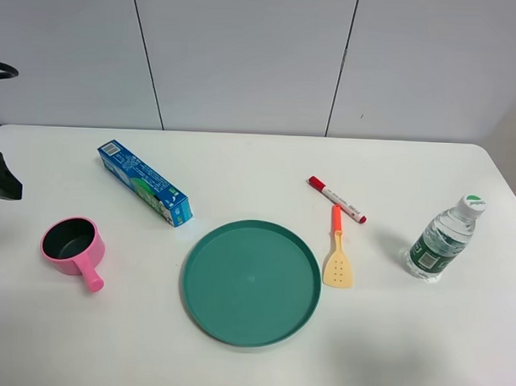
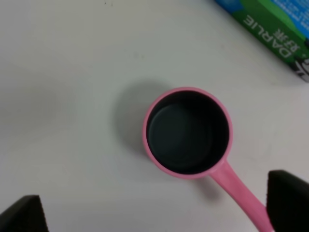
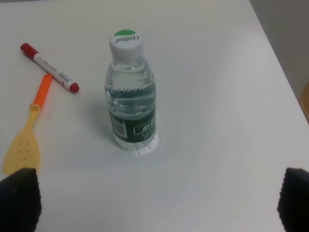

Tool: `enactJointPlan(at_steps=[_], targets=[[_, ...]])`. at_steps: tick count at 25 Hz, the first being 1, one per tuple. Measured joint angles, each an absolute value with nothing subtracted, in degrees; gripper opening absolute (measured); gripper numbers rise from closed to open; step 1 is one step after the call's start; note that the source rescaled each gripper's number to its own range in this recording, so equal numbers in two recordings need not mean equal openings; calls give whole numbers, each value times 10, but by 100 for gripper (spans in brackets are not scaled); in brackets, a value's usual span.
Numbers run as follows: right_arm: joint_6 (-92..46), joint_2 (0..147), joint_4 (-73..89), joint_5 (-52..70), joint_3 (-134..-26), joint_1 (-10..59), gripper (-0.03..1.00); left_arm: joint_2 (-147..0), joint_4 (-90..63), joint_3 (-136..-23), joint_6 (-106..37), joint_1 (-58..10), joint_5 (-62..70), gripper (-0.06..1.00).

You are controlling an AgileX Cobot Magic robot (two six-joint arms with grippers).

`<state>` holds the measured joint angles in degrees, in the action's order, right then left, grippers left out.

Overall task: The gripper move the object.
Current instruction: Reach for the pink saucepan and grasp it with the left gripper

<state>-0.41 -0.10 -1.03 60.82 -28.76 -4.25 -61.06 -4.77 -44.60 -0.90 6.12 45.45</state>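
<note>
The pink toy saucepan (image 1: 70, 244) stands upright on the white table at the left, its dark green inside showing and its short handle pointing toward the front right. In the left wrist view the saucepan (image 2: 187, 130) lies below and ahead of my left gripper (image 2: 154, 212). The two black fingertips (image 2: 288, 200) stand wide apart with nothing between them, and one is close to the handle. Only a black part of the left arm (image 1: 0, 180) shows at the left edge of the high view. My right gripper (image 3: 157, 203) is open and empty over the table near a water bottle.
A large teal round plate (image 1: 251, 282) lies at the front middle. A blue toothpaste box (image 1: 144, 182) lies behind the saucepan and also shows in the left wrist view (image 2: 270, 29). A red marker (image 1: 336, 199), a yellow spatula (image 1: 337, 251) and a water bottle (image 1: 445, 238) stand on the right.
</note>
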Motion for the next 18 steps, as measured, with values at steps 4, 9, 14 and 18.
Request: enactJointPlan(at_steps=[4,9,14,18], targets=[[-4,-1,-10,608,-288,-43,100,-647,-48,-446,-10,61,444,100],[-4,-1,-10,608,-288,-43,100,-690,-48,-446,-10,61,441,100],[-4,-1,-10,608,-288,-43,100,-740,-38,-446,-10,61,439,100],[-4,-1,-10,608,-288,-43,100,-784,-37,-446,-10,61,423,100]])
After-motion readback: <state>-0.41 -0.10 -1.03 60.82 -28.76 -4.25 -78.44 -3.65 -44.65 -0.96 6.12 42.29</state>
